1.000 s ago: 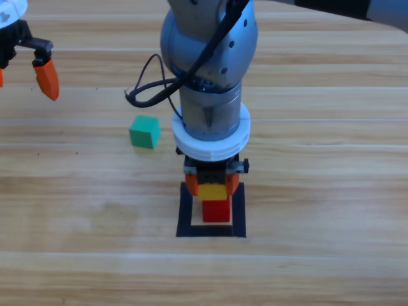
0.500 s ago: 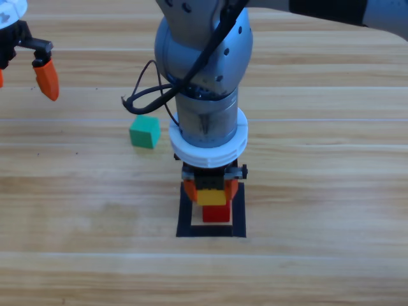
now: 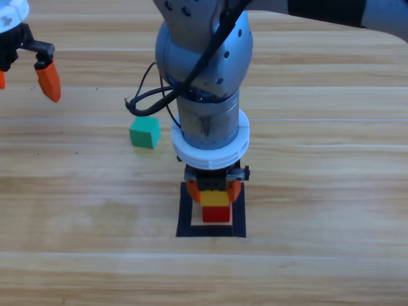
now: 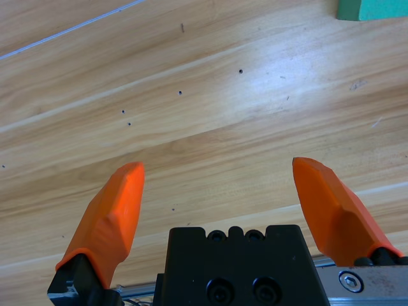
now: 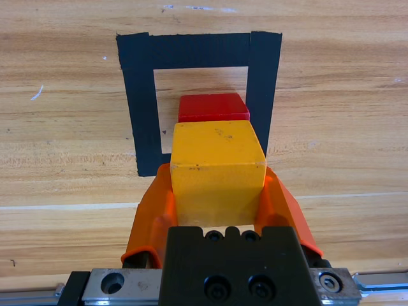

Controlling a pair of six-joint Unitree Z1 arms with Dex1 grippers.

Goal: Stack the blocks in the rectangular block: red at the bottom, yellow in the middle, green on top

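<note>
The red cube (image 3: 217, 215) (image 5: 213, 108) sits inside the black tape square (image 3: 184, 213) (image 5: 144, 102). My right gripper (image 3: 214, 192) (image 5: 218, 185) is shut on the yellow cube (image 3: 215, 198) (image 5: 218, 167), which hangs just above the red one and hides most of its top. Whether the two cubes touch does not show. The teal-green cube (image 3: 145, 132) (image 4: 371, 9) lies on the table, up and to the left of the square. My left gripper (image 4: 223, 191) is open over bare wood at the top left; one of its orange fingers (image 3: 48, 81) barely shows from above.
The right arm's grey body (image 3: 207, 76) and its black cable (image 3: 150, 95) reach over the table's middle, close beside the green cube. Bare wood surrounds the tape square on the left, right and near sides.
The right arm has shifted slightly, with the yellow cube settling lower and more squarely over the red cube. The left gripper and the green cube have not moved.
</note>
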